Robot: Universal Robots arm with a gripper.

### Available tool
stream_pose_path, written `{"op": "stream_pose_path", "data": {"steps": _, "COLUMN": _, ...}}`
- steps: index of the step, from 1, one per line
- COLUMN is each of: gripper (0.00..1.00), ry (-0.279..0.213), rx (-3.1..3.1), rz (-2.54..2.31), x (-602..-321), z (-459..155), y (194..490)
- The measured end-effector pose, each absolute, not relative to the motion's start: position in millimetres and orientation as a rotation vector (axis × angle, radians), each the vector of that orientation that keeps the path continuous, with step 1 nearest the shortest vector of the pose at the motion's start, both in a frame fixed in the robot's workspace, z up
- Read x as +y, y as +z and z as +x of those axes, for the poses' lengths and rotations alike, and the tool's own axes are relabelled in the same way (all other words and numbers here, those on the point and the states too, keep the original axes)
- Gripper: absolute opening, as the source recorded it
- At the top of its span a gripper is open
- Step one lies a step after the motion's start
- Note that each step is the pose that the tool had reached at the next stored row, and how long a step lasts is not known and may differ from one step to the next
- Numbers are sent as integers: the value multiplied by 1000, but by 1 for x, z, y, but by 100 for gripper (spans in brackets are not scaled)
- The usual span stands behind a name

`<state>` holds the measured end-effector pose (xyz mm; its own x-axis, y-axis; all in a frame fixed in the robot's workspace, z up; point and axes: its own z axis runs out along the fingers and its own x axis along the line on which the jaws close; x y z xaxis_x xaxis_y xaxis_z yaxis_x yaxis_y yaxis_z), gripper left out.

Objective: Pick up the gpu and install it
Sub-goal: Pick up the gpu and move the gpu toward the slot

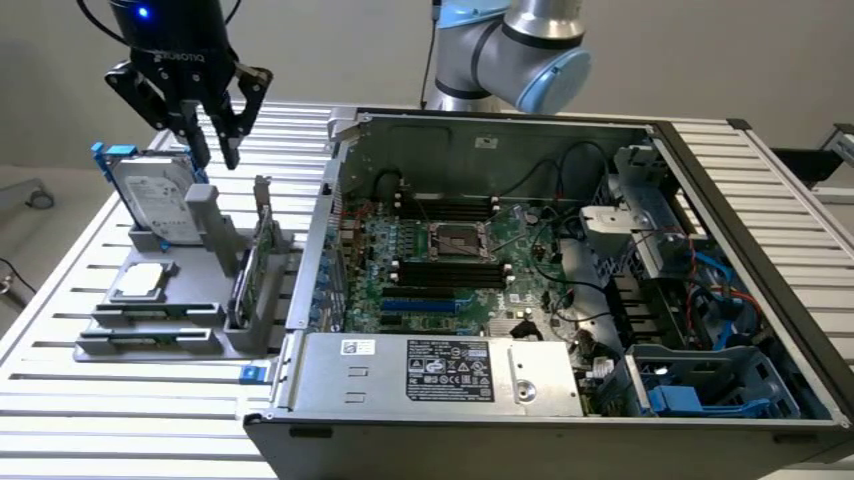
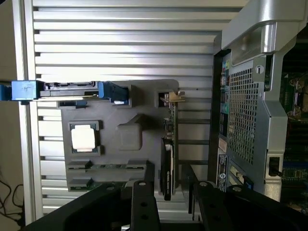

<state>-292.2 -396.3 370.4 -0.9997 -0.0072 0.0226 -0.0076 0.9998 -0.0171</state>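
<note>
One gpu [image 1: 262, 262]: likely light, stiff, fragile; I would grip its top edge.
Gripper [image 1: 215, 152]: spread, empty, hovering above it.

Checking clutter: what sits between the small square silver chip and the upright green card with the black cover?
A raised grey block of the plastic holder, seen in the wrist view; nothing loose.

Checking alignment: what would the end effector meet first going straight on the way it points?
Probably the gpu, standing on edge in the gray holder directly below the end effector; depth is unclear.
</note>
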Motion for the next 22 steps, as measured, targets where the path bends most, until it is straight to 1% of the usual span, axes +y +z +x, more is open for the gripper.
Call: {"op": "stream_pose_path", "data": {"steps": 22, "gripper": 36, "ry": 27, "rx": -3119, "rz": 15, "x": -414, "z": -286, "y": 331}}
